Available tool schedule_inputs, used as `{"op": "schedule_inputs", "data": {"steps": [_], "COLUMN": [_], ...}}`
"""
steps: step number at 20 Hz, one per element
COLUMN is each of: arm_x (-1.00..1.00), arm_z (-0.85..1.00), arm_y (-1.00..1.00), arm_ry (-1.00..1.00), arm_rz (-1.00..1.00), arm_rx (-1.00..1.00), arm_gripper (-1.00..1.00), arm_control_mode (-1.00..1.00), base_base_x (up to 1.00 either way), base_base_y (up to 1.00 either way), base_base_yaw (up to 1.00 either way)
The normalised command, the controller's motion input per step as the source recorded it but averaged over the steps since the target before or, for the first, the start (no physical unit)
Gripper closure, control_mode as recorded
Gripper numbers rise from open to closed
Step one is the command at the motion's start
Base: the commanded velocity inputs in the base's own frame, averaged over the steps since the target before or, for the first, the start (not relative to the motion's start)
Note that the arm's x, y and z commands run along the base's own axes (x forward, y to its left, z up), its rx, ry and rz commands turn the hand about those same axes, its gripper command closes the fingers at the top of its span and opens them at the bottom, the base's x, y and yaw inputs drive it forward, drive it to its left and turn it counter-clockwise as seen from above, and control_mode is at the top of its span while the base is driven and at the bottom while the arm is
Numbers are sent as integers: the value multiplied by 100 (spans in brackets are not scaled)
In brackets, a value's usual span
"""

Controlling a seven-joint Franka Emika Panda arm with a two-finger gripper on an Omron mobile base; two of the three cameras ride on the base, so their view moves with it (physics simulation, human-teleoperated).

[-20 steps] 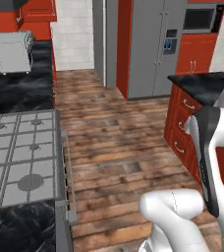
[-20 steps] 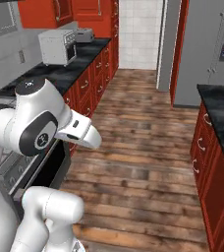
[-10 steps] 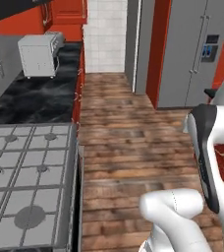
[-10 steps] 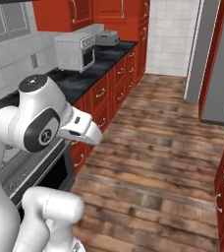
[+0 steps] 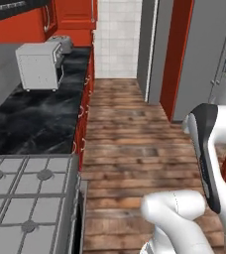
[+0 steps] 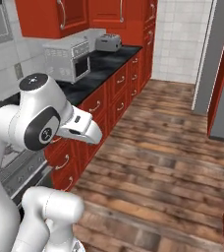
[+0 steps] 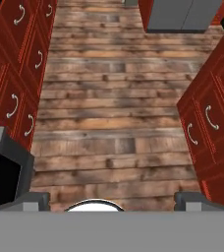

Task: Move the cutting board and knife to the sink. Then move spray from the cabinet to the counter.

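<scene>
Two dark fingers (image 7: 112, 201) stood spread wide at the bottom of your hand view, one tip (image 7: 29, 201) at the left and the other at the right, and nothing was between them. Below them you saw the wooden floor (image 7: 114, 113), with red drawers (image 7: 15, 74) along the left side and more red drawers (image 7: 210, 123) along the right side. A grey block (image 7: 182, 15) stood at the top of that view, on the floor.

From the left base view, you had the black tabletop (image 5: 35, 119) on the left, running away from you. A white microwave (image 5: 38, 64) sat on it near the wall, and a grey toaster (image 5: 63, 44) sat just behind the microwave. A gas stove (image 5: 26, 198) was next to the tabletop at the near end. The white arm (image 5: 209, 163) rose at the lower right of this view.

From the right base view, the same tabletop (image 6: 101, 69) lay over red drawers (image 6: 114, 88) with curved silver handles. Red wall cabinets (image 6: 60, 17) hung above it, with doors closed. The microwave (image 6: 67, 59) and toaster (image 6: 108, 43) stood there too.

I could not tell where the board, knife or spray were.
</scene>
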Motion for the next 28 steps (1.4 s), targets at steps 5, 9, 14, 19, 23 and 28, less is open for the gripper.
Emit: {"op": "schedule_inputs", "data": {"steps": [5,9,14,19,23,28], "arm_x": [0,0,0,0,0,0], "arm_z": [0,0,0,0,0,0], "arm_y": [0,0,0,0,0,0], "arm_ry": [0,0,0,0,0,0], "arm_rz": [0,0,0,0,0,0], "arm_rx": [0,0,0,0,0,0], "arm_gripper": [-100,-100,-100,-100,-100,-100], "arm_control_mode": [100,100,100,100,100,100], "base_base_x": [100,100,100,99,100,98], "base_base_y": [-47,-49,-39,-24,-28,-26], "base_base_yaw": [11,10,10,11,12,12]}}
